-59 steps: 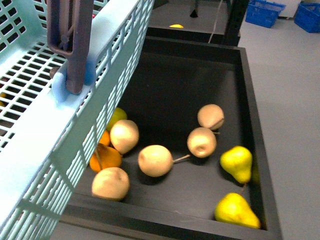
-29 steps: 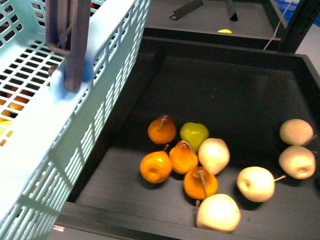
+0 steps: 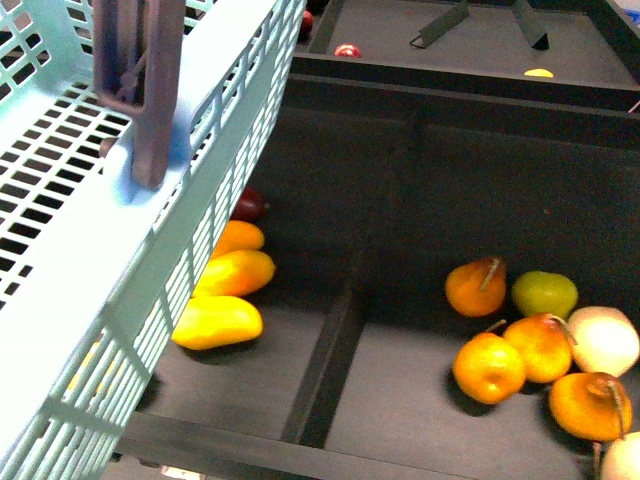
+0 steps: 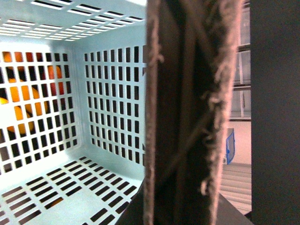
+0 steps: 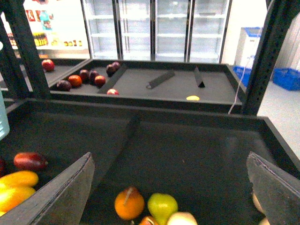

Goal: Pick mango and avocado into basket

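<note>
Mango (image 3: pixel 218 322), taken to be the bright yellow oval, lies in the black bin (image 3: pixel 400 230) close under the basket (image 3: pixel 60 330) wall. An orange-yellow mango (image 3: pixel 236 272) sits just beside it, and a dark red fruit (image 3: pixel 248 205) further along the wall. Avocado not seen. The right gripper (image 5: pixel 168 157) is held with jaws wide apart. Of the left gripper the jaws cannot be told: the basket handle (image 4: pixel 187 112) fills that view. Approach is best made from the side away from the basket, jaws across the short axis, since the overhanging lattice crowds the reach. Stemmed orange fruits (image 3: pixel 488 367) lie well apart from the basket, past the divider (image 3: pixel 325 370).
</note>
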`<state>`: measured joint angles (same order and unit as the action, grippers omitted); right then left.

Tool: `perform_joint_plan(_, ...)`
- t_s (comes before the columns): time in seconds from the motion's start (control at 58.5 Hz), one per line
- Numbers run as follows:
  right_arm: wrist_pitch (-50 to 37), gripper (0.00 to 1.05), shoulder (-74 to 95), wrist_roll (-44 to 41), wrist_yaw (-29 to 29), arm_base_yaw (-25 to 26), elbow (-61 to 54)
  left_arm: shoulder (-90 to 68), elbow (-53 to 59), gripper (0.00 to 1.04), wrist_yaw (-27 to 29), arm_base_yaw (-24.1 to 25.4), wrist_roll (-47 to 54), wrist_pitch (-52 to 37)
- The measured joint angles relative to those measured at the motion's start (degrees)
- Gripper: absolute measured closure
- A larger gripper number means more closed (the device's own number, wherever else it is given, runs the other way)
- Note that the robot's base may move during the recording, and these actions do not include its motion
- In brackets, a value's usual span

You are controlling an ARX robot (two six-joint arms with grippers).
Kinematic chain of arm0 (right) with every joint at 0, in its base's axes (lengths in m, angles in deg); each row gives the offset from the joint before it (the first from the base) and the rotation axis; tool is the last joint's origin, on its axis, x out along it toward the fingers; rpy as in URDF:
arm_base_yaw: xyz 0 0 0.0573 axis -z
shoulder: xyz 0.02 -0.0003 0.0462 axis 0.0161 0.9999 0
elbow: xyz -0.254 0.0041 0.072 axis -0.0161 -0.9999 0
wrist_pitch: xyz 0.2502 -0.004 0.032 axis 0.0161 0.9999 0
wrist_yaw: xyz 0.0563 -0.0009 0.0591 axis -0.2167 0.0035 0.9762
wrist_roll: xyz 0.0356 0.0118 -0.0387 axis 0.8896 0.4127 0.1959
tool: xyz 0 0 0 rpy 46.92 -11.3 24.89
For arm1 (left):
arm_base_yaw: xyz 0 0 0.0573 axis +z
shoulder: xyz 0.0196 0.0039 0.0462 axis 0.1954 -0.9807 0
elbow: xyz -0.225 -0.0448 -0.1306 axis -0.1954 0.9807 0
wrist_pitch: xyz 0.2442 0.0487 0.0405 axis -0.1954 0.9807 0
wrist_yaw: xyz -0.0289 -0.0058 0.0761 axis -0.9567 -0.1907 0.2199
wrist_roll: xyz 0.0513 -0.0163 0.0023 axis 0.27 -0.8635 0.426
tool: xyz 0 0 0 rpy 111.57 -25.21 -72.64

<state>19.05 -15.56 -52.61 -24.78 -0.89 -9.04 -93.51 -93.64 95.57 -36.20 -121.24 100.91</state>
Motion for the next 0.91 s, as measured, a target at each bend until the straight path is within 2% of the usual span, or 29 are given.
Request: perform_joint_plan(0.905,0.02,0.08,-0.02,0.0,0.0,0.0,0.0,0.15,-0.02,0.99,0.15,0.07,0.02,0.02)
